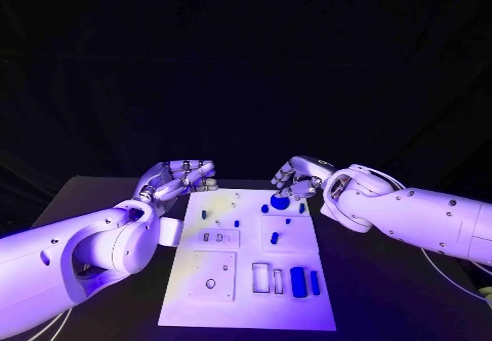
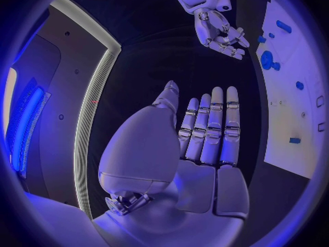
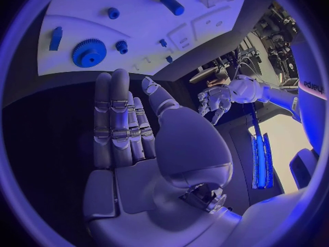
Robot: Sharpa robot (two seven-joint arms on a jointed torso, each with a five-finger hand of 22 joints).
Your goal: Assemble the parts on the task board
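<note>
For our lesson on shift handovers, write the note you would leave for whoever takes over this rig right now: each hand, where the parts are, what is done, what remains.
Left hand: open, holding nothing, beside the far left corner of the white rectangular task board.
Right hand: open, holding nothing, at the board's far right corner, close above the blue toothed gear.
Parts: gear and several small blue pieces on the far half; two long blue bars near the right front.
Done: nothing I can confirm as assembled.
Left: pick up and fit the parts.
</note>
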